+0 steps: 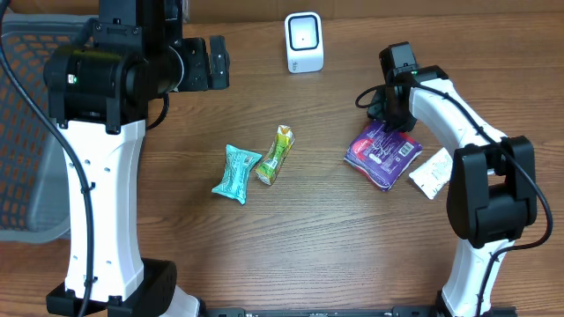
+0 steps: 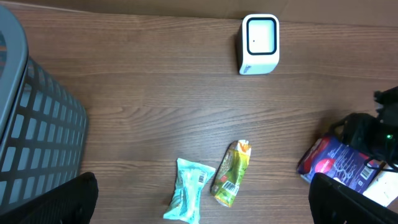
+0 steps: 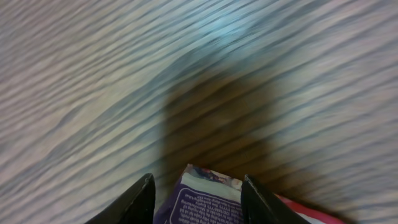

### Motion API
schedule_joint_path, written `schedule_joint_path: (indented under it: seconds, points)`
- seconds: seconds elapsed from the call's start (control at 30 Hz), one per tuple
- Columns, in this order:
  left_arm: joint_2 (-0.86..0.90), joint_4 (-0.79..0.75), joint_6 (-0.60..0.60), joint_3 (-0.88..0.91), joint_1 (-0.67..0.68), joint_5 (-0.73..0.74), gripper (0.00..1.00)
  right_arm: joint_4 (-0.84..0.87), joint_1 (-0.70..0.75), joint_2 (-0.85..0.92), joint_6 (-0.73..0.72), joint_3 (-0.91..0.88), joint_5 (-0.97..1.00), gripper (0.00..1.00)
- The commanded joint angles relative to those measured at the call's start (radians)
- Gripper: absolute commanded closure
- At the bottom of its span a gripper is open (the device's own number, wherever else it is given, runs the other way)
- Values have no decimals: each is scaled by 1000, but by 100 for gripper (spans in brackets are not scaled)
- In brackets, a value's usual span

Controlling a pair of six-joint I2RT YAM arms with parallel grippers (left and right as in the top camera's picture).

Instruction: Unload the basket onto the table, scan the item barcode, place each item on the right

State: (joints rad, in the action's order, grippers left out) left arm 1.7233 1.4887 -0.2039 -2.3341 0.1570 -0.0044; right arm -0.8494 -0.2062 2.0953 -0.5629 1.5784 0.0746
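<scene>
My right gripper is down at the table with its two fingers standing either side of the far end of the purple packet. The packet's edge lies in the gap between them. The wrist view is blurred, and I cannot tell whether the pads are pressing on the packet or only flanking it. The packet lies flat on the wood, its printed label face up. Just beside it, on the side away from the middle of the table, lies a white packet.

The white scanner stands upright at the far edge, well apart from the purple packet and to its left.

My left gripper hangs above the far left of the table, jaws wide apart and holding nothing. A teal packet and a green packet lie side by side near the centre, and a mesh basket stands at the far left.
</scene>
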Motion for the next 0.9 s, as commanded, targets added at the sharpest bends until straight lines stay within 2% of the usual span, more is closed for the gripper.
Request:
schedule_joint_path:
  seconds: [0.0, 0.27, 0.4, 0.53, 0.63, 0.77, 0.87]
  points:
    - [6, -1, -6, 5, 0, 2, 1, 6, -28, -19, 140, -9, -212, 54]
    - [6, -1, -6, 5, 0, 1, 0, -164, -106, -20, 385, -4, -444, 54]
    - [6, -1, -6, 5, 0, 2, 0, -200, -145, -82, 391, 12, -468, 58]
    - [6, -1, -6, 5, 0, 1, 0, -136, -136, -252, 266, 13, -442, 56]
    - [6, -1, -6, 5, 0, 1, 0, -141, -97, -396, 126, 12, -345, 56]
    - [6, -1, -6, 5, 0, 1, 1, -261, -49, -557, -100, 8, -168, 57]
    - [6, -1, -6, 5, 0, 1, 0, -370, -39, -645, -182, -30, -135, 54]
